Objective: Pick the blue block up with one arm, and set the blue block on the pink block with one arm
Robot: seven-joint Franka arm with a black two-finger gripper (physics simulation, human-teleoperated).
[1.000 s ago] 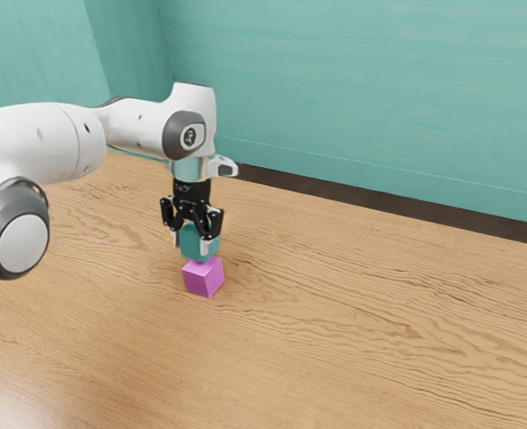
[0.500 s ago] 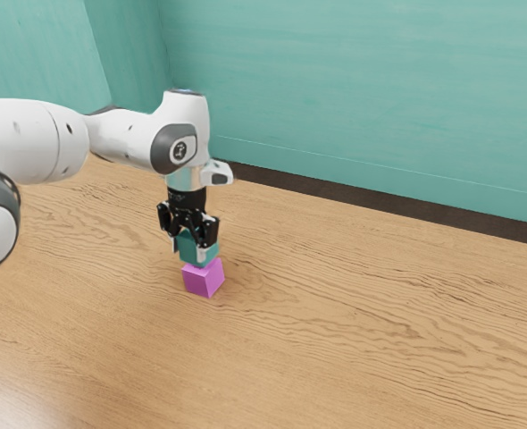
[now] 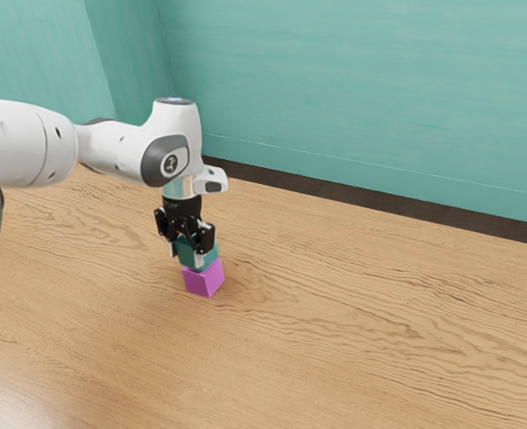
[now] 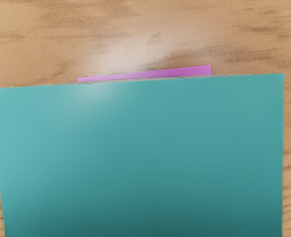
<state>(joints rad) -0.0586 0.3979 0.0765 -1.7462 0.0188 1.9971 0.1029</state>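
The teal-blue block (image 3: 192,254) rests on top of the pink block (image 3: 203,277) on the wooden table. My black gripper (image 3: 189,251) points straight down, and its two fingers press the blue block from both sides. In the wrist view the blue block (image 4: 140,158) looms large just under my hand. A thin strip of the pink block (image 4: 145,74) peeks out past its far edge.
The wooden table (image 3: 353,313) spreads out flat all around the two blocks. A teal wall (image 3: 353,80) with a dark baseboard (image 3: 397,206) runs along the table's far side.
My hand has come down with the blue block, closing the gap above the pink block until the two meet. The arm has shifted slightly toward the exterior view's left.
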